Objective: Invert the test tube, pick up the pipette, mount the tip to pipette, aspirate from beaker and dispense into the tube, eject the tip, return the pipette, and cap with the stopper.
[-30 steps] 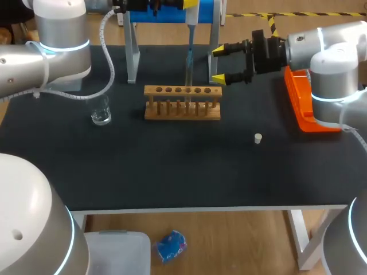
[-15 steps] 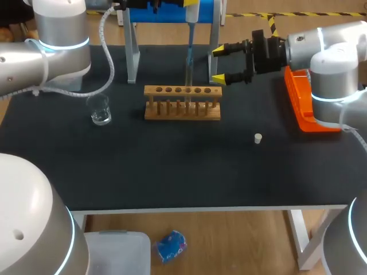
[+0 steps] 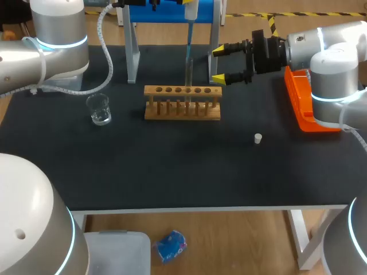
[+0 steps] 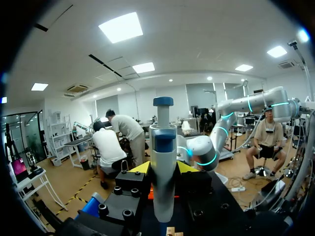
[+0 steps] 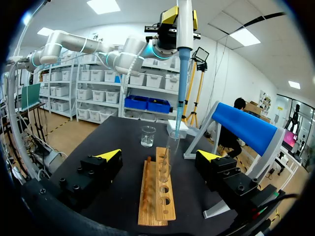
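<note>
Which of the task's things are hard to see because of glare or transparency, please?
Head view: the beaker catches pale highlights on the dark table; the test tube is faint. Right wrist view: it is nearly see-through, the pipette tip clearer.

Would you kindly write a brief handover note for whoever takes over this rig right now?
Left gripper: shut on the white-and-blue pipette, held high above the rack.
Right gripper: open, beside the tube, touching nothing.
The clear glass test tube stands upright in the wooden rack. The pipette's blue tip reaches its mouth. The glass beaker and the small white stopper sit on the black table.
Done: tube upright, pipette picked up, tip mounted. I cannot tell if liquid has been dispensed.
Left: eject tip, return pipette, cap tube.
</note>
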